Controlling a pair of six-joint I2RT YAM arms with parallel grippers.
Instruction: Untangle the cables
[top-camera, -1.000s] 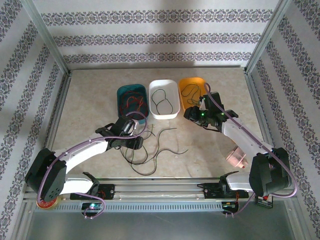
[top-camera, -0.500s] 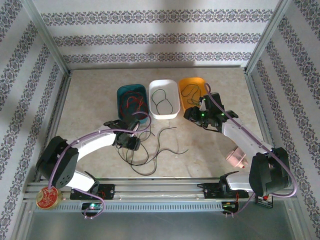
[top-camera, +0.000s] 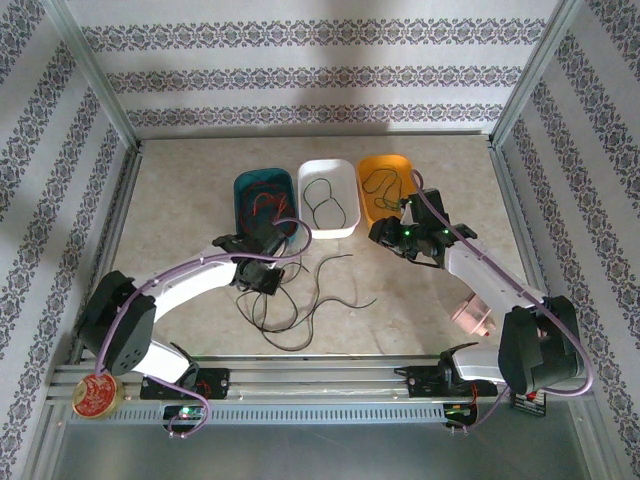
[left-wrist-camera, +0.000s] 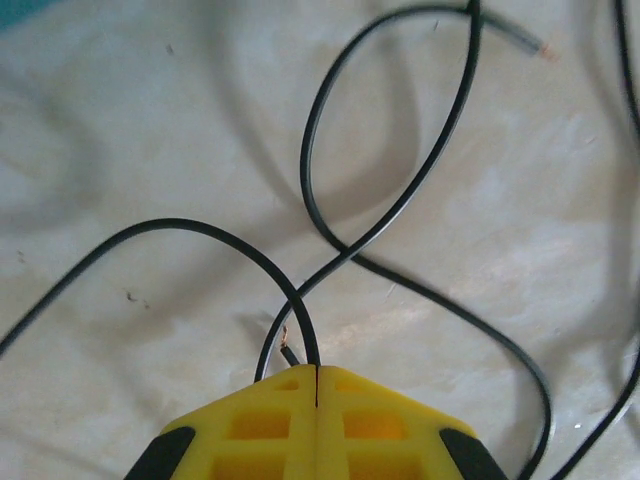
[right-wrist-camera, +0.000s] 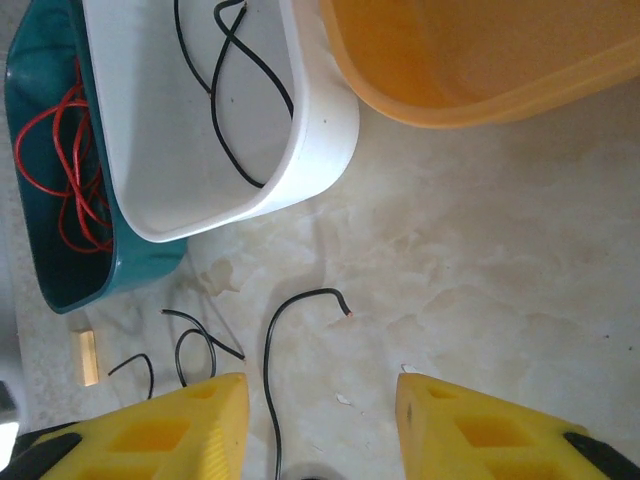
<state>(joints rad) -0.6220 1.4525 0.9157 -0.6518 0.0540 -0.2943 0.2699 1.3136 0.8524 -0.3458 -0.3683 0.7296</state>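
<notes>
Three tubs are being carried by the bench (top-camera: 180, 200): one teal tub (top-camera: 262, 174), one white tub (top-camera: 327, 164), one orange tub (top-camera: 385, 160). Two hands are being counted, the left hand (left-wrist-camera: 316, 372) and the right hand (right-wrist-camera: 320, 395). The loose black cables (left-wrist-camera: 304, 170) toward the front edge are being left uncounted, being too tangled.

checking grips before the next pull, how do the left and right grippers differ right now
The left gripper is shut, fingers meeting; the right gripper stands open. The left gripper pinches a black cable; the right gripper holds nothing, a loose cable end lying on the table beneath it. The left gripper is by the teal tray; the right gripper is near the orange tray. Both have yellow fingers.
</notes>
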